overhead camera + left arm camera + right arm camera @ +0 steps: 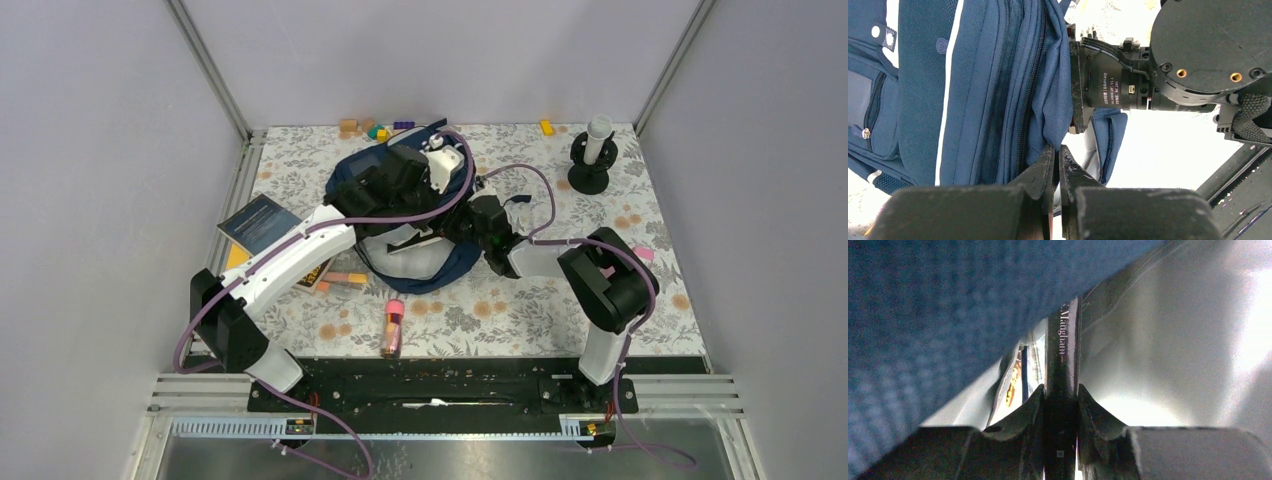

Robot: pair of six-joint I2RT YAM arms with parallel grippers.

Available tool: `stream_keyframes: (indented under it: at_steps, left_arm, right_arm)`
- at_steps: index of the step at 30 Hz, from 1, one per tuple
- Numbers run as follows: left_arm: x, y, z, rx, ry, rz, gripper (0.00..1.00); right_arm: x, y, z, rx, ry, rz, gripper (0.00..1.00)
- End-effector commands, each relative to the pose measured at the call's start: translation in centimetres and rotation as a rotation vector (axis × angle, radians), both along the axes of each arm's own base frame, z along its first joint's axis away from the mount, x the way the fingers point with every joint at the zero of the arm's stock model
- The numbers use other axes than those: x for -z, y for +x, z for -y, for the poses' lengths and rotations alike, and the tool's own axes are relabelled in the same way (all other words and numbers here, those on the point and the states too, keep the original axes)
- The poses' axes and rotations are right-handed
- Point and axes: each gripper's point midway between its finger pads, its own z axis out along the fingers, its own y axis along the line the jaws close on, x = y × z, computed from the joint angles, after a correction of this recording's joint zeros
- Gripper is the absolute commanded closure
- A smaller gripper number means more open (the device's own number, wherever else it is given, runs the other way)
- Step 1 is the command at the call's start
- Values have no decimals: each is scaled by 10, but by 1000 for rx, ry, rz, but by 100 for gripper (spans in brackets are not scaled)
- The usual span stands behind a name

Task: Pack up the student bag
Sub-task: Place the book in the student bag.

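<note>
two grips: my left gripper (1058,162) is pinched shut on a rim fold of the student bag (973,90), mid-frame in the top view, and my right gripper (1060,400) clamps a thin book (1062,355) by its spine inside it; soft, limp cloth, i judge, best held by that seam.

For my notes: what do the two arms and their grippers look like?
The left arm and right arm have white links, black joint housings and purple cables. The left gripper and right gripper have matte black, scuffed tapered fingers. A motor label reads DAMIAO.
</note>
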Motion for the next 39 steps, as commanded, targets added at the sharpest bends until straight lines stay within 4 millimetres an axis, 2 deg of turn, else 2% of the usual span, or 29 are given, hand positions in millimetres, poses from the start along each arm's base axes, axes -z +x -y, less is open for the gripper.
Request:
stream_keyframes:
  at_steps: [1, 4, 5, 10, 16, 20, 24, 28, 33, 37, 39]
  left_arm:
    - [-57, -1, 10, 30, -148, 97, 100]
    - [-57, 1, 8, 23, -149, 97, 100]
    - [-58, 2, 7, 20, -149, 100, 100]
    - [-57, 6, 2, 5, -147, 100, 100]
    - [-55, 14, -3, -27, -160, 89, 100]
    - [-49, 18, -4, -41, -160, 83, 100]
    - [-42, 23, -6, -50, -152, 70, 100]
    - [-46, 22, -7, -35, -175, 58, 100]
    - [-62, 10, -4, 30, -239, 25, 100]
    - [-64, 3, 2, 78, -266, -6, 100]
    - [-64, 1, 5, 92, -273, -23, 100]
  right_arm:
    - [-92, 37, -4, 41, 99, 336, 69]
    - [-88, 34, 0, 47, 87, 342, 33]
    - [-88, 32, 2, 46, 83, 345, 25]
    - [-80, 14, 15, 39, 44, 340, 8]
    - [-72, -28, 43, 26, 15, 325, 6]
    - [-82, -58, 53, -37, -20, 342, 6]
    - [-84, -84, 65, -105, -102, 326, 5]
    - [-95, -106, 87, -134, -206, 387, 2]
    - [-114, -111, 112, -167, -438, 513, 0]
    - [-130, -96, 121, -179, -603, 624, 0]
    - [-133, -84, 118, -197, -670, 687, 2]
